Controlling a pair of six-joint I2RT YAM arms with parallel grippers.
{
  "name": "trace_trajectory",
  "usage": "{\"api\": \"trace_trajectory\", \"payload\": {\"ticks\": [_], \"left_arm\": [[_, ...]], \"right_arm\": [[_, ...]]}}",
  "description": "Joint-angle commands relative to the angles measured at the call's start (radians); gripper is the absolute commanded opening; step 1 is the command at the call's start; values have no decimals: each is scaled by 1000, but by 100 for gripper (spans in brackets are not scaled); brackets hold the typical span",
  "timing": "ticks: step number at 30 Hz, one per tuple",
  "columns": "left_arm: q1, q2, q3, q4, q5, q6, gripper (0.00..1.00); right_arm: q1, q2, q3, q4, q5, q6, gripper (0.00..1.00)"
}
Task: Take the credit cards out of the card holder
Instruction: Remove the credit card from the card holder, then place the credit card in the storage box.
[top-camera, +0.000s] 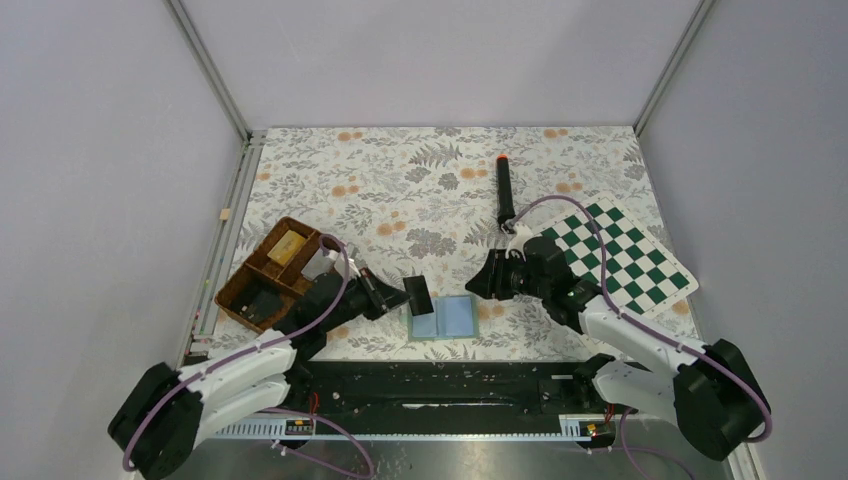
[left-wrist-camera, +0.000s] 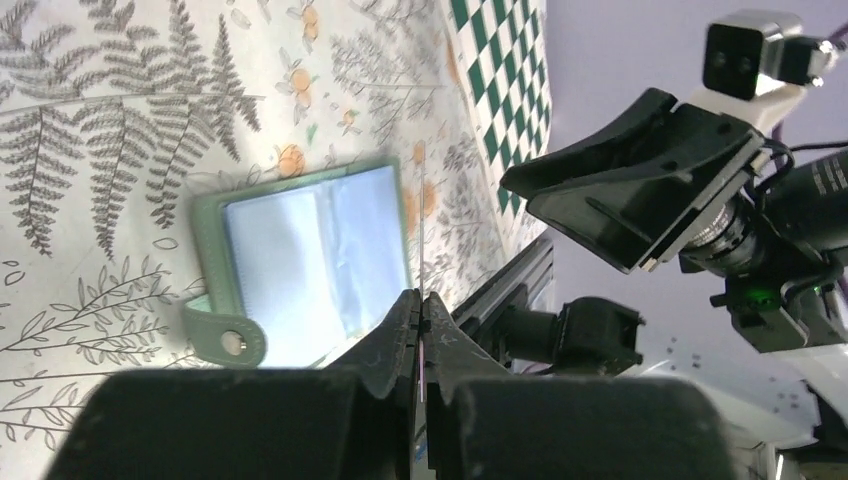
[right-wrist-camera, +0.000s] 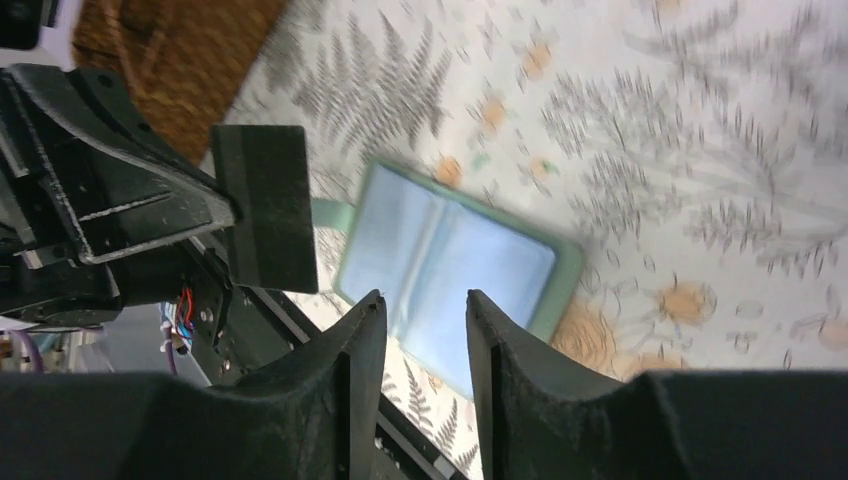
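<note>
The card holder (top-camera: 447, 318) lies open and flat on the floral cloth near the front edge, with pale blue inner panels and a green rim. My left gripper (top-camera: 398, 293) is shut on a dark grey credit card (top-camera: 418, 296) and holds it nearly flat just above the holder's left edge. In the left wrist view the card (left-wrist-camera: 423, 220) shows edge-on between the shut fingers (left-wrist-camera: 400, 330), with the holder (left-wrist-camera: 310, 265) below. My right gripper (top-camera: 478, 283) is open and empty, hovering just right of the holder. The right wrist view shows the holder (right-wrist-camera: 450, 260) and the card (right-wrist-camera: 268, 205).
A brown divided wicker tray (top-camera: 250, 290) with a tan block (top-camera: 285, 245) stands at the left. A green-and-white chessboard (top-camera: 620, 255) lies at the right. A black stick with an orange tip (top-camera: 505, 190) lies at the back.
</note>
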Motion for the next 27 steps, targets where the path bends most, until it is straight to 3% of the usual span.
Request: {"api": "trace_trajectory", "payload": {"ticks": [1,4,6,8,16,27], "left_arm": [[4,-161,100,-401,-120,-39,0],[5,-224,125,-455,-123,-142,0],[5,-242,138,-488,-125,-205,0],[6,-250,143,-492,-117,-268,0],[5,-209,174,-476,-50,-417,0],[5,-223,126,-428,-34,-498,0]], "right_arm": [[35,-82,91,-1,68,-196,43],[113,-144,36,180,101,-354,45],[229,-195,-59,439,127,-548,43],[334,-223,-131,558,172,-789,50],[486,-132,-200,657,222,-1201,57],[696,120,-102,704,516,-1468,56]]}}
